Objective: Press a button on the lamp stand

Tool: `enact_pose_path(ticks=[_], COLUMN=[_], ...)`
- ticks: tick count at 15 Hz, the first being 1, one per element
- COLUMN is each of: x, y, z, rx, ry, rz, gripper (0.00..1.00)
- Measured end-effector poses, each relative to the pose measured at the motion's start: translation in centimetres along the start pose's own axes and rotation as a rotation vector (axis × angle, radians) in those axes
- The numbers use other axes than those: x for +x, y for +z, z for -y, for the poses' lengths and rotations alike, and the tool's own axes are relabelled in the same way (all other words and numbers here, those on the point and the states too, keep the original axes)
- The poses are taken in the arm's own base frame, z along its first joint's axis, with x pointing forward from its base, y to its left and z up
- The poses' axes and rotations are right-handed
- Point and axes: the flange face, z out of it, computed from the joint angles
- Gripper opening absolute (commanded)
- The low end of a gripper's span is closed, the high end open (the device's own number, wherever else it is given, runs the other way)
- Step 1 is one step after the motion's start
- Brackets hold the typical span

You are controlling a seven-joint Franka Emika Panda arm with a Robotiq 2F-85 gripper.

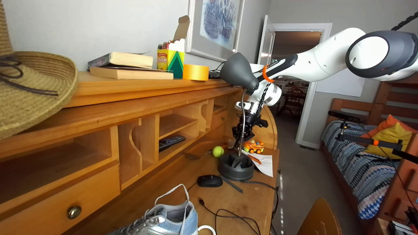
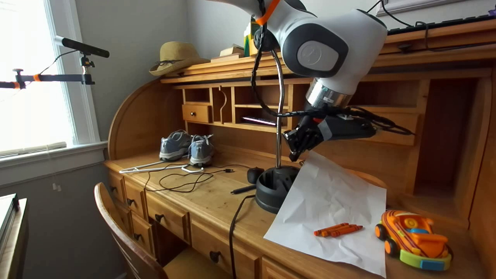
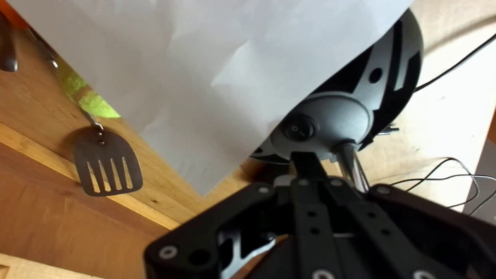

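Gripper [image 2: 295,155]: jaws closed, nothing visibly held. Button [image 3: 299,128]: beside paper [image 3: 217,89], which could snag. Lamp base [image 2: 268,197]: near desk [image 2: 213,201] front edge; skewed push may slide it.

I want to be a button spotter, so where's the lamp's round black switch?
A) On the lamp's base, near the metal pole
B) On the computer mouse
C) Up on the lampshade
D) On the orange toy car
A, because the wrist view shows the round black switch set into the lamp's base, close to where the metal pole rises.
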Motion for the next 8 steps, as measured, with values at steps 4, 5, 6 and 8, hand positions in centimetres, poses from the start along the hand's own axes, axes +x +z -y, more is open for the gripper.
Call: enact_pose_path(ticks=[4,5,6,8], x=[-0.13,-0.29,-0.48,-0.87], y=[0.31,0.41,0.52,0.71], z=[0.51,0.61,0.74,0.97], rx=[0.031,0.034,0.037,0.041], ry=[0.005,0.009,0.012,0.019], rz=[-0.016,-0.015,-0.015,-0.016], gripper=[0.00,0.00,0.00,0.00])
